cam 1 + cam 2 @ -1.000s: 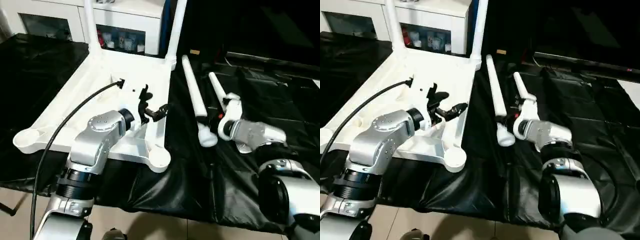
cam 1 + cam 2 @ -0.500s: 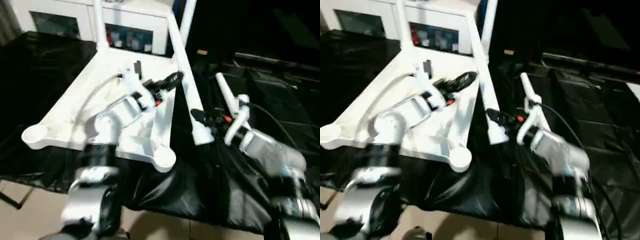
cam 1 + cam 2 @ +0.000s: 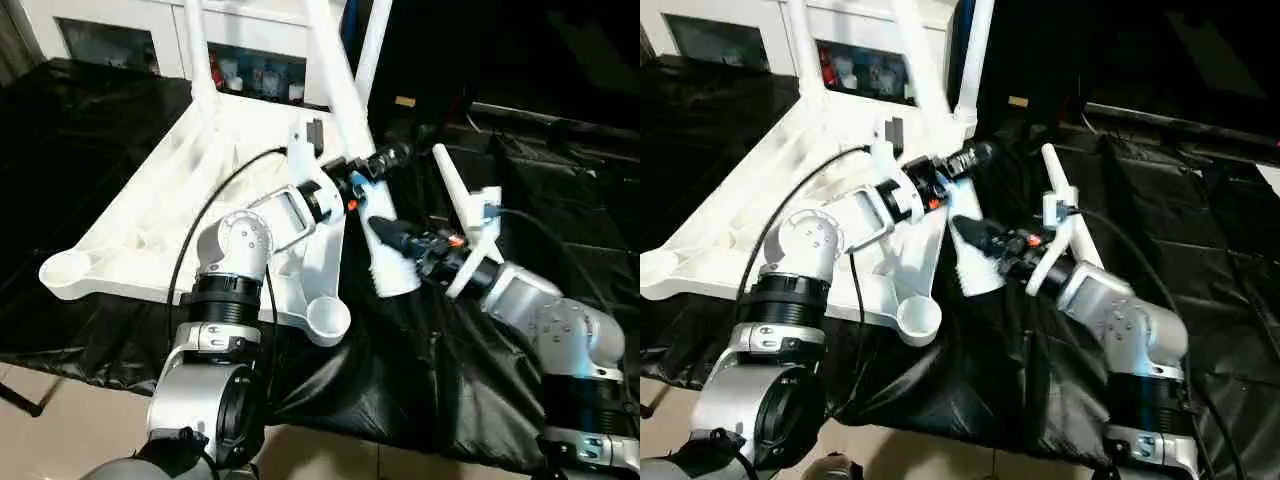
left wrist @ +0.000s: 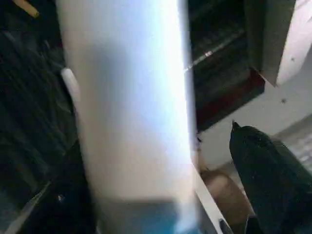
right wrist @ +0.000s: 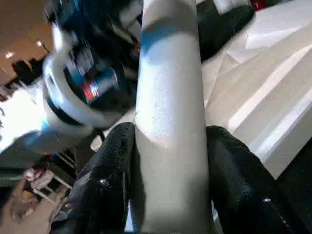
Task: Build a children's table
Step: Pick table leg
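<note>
Tabletop (image 3: 150, 215) lies inverted, left of centre. Both grippers, left gripper (image 3: 372, 168) and right gripper (image 3: 395, 238), clamp one raised leg (image 3: 345, 95). Recommend aligning its thick end squarely over near-right socket (image 3: 328, 318) before pressing.

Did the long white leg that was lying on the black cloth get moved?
Yes. The leg was lying flat beside the table top. Now both grippers hold it tilted upward, its thick end near the top's front corner socket.

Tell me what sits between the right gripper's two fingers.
The lifted white leg fills the gap between the right gripper's black fingers, seen in the right wrist view.
</note>
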Motion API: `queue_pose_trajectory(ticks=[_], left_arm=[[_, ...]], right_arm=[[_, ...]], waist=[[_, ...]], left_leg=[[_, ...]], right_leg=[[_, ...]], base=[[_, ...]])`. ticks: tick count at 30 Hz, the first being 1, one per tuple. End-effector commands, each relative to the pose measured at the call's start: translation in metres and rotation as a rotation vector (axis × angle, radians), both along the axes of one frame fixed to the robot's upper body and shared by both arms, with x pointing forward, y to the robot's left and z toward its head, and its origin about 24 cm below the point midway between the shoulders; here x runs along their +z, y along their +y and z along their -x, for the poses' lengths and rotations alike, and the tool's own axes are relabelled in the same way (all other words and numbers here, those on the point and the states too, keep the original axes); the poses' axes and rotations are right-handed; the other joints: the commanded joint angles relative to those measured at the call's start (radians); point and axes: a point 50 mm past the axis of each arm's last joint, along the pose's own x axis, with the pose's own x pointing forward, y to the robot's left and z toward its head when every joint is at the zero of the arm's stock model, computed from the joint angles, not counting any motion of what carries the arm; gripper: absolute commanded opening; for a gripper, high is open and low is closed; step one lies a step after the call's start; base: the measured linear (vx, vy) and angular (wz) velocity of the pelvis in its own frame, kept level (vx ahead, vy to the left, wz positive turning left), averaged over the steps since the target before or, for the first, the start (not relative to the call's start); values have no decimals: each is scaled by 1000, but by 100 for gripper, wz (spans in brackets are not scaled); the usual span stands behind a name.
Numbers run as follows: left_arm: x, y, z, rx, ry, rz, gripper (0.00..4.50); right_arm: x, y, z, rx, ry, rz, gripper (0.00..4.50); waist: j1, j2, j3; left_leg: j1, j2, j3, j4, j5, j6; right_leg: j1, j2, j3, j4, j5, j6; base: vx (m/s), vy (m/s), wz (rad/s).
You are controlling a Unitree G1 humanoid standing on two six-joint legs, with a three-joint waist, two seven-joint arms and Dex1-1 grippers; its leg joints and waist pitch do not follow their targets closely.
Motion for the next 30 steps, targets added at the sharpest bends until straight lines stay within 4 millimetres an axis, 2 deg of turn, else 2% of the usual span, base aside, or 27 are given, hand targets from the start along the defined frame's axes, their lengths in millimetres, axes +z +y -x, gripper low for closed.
queue_pose_trajectory(ticks=[1,2,4,5,6,7,9,11,12,13,16,20,21,23,25,26,30], left_arm=[[5,-2,1,28,-25,-26,373],[5,-1,1,40,-30,-34,373],[6,-1,1,48,-43,-53,357],[7,-1,1,53,-47,-67,346],[7,-1,1,53,-47,-67,338],[6,-1,1,62,-45,-77,338],[3,1,-1,92,-18,-99,325],[1,3,-1,101,26,-102,300],[1,3,-1,102,27,-101,293],[2,4,-1,107,29,-101,293],[4,6,-2,127,27,-82,257],[6,6,-2,116,1,-58,235],[9,6,-2,112,-21,-44,223],[14,5,0,78,-68,-30,202],[18,4,3,27,-117,-26,199],[19,3,4,3,-135,-28,199],[21,1,7,-62,-172,-47,190]], right_arm=[[10,4,-2,-15,-51,44,187],[11,7,-2,-14,-61,52,187],[13,11,-2,-9,-71,55,187],[14,14,-2,-6,-74,56,187],[14,14,-2,-6,-74,56,187],[14,15,-2,-5,-76,58,187],[15,16,-3,-6,-77,61,187],[15,17,-3,-10,-76,66,187],[15,17,-3,-11,-76,66,187],[15,18,-2,-13,-76,69,187],[15,18,-2,-16,-78,75,187],[15,17,-1,-20,-80,84,187],[15,17,-1,-20,-92,94,187],[16,16,-3,-26,-102,97,243],[16,15,-3,-9,-101,98,257],[16,14,-3,5,-103,98,257],[17,13,-2,58,-104,107,298]], waist=[[4,-18,-75],[6,-24,-75],[6,-18,-75],[5,-19,-75],[5,-14,-75],[4,-18,-75],[5,-18,-76],[7,-8,-77],[6,-13,-77],[6,-10,-78],[5,-13,-78],[5,-13,-78],[4,-16,-78],[5,-14,-78],[4,-14,-77],[5,-8,-78],[5,-8,-78]], left_leg=[[16,17,1,-69,-74,5],[15,17,1,-70,-67,5],[17,19,0,-71,-65,-4],[17,19,0,-71,-67,-6],[17,19,-1,-72,-70,-9],[17,18,-1,-72,-74,-12],[18,17,-1,-71,-76,-15],[18,16,-1,-70,-69,-20],[17,16,-1,-70,-69,-23],[17,16,-2,-70,-70,-25],[17,15,-1,-70,-75,-25],[18,15,-1,-69,-68,-24],[17,15,0,-69,-66,-23],[17,15,0,-70,-67,-23],[18,14,0,-70,-71,-22],[18,15,0,-70,-73,-21],[19,15,0,-70,-75,-23]], right_leg=[[62,-62,33,-72,-77,-180],[63,-63,33,-71,-88,-170],[59,-63,33,-71,-82,-162],[59,-62,33,-70,-79,-161],[58,-62,33,-70,-78,-161],[59,-61,33,-71,-74,-158],[59,-61,34,-70,-66,-154],[59,-60,34,-68,-44,-157],[61,-59,33,-68,-35,-158],[61,-59,33,-66,-32,-160],[62,-59,33,-67,-34,-162],[62,-58,33,-67,-23,-161],[62,-57,33,-67,-21,-162],[62,-59,33,-67,-29,-163],[62,-58,33,-67,-33,-163],[61,-58,33,-66,-35,-164],[63,-57,33,-66,-22,-170]], base=[[0,0,0],[0,0,0],[0,0,0],[0,0,0],[0,0,0],[0,0,0],[0,0,0],[0,0,0],[0,0,0],[0,0,0],[0,0,0],[0,0,0],[0,0,0],[0,0,0],[0,0,0],[0,0,0],[0,0,0]])
